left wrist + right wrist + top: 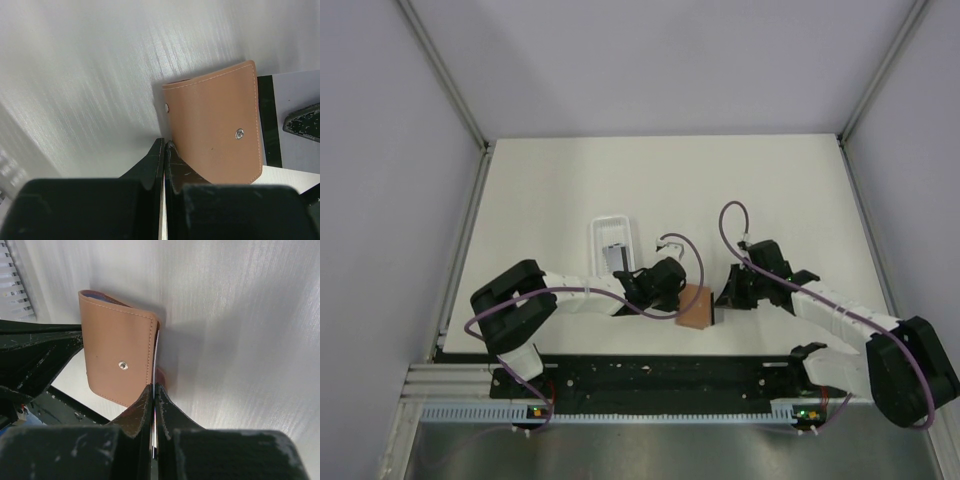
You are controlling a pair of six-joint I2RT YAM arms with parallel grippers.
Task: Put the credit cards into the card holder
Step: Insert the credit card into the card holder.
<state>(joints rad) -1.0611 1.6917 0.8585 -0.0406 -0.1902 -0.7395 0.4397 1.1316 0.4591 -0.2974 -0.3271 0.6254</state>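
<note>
Sliding looks half done: the right fingers (135,415) are clenched on a credit card (292,95), its striped end poking from the card holder (215,125) on the side away from the clenched left fingers (150,165). Seemingly a second card (614,256) waits in the white tray (595,232) behind them.

Card holder (695,306) between two pincers, near the front middle of the counter (560,190).

The left pincer (164,144) sits just left of the card holder, its tips touching the holder's left edge. The right pincer (153,386) sits just right of it, tips closed on a credit card (290,95) that projects past the holder's right edge. Whether that card lies in the holder or under it cannot be told. Behind and to the left of the holder, just beyond the left pincer's wrist, a tray (595,235) lies on the counter with more credit cards (616,258) in it.
</note>
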